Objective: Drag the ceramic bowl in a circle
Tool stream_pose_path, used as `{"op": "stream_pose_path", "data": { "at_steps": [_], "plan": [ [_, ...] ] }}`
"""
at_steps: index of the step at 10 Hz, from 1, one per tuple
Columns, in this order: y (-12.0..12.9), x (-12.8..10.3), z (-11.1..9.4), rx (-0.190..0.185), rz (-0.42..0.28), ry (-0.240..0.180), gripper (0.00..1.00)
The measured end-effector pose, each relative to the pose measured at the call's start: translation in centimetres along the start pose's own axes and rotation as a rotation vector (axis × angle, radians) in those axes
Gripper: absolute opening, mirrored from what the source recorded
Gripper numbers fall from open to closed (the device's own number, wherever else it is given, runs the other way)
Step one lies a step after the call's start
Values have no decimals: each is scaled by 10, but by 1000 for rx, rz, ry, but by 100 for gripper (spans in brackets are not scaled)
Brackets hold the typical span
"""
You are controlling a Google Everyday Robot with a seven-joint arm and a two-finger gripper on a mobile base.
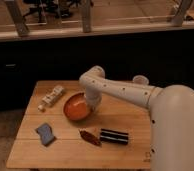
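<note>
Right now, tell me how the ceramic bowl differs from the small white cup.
The ceramic bowl is orange-red, wide and shallow; the white cup is pale, narrow and far smaller. The bowl sits mid-table with the gripper at its right rim, jaws shut; the cup stands untouched near the table's far edge, behind the arm. Both are round, open-topped vessels resting on the wooden table.

Gripper (91, 104) buried behind the white wrist housing, down at the right rim of the ceramic bowl (76, 108) — fingers out of sight, contact with the rim impossible to make out. Bowl's right edge covered by that same housing. Arm (177, 130) cut off by the right and bottom edges. Small white cup (140, 80) partly hidden behind the forearm. Table (65, 150) front edge clipped at the bottom — legs unseen.
</note>
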Motion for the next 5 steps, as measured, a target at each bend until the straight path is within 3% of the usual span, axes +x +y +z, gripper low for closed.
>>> {"op": "stream_pose_path", "data": {
  "at_steps": [5],
  "plan": [
    [3,19,1,13,11,-7,2]
  ]
}}
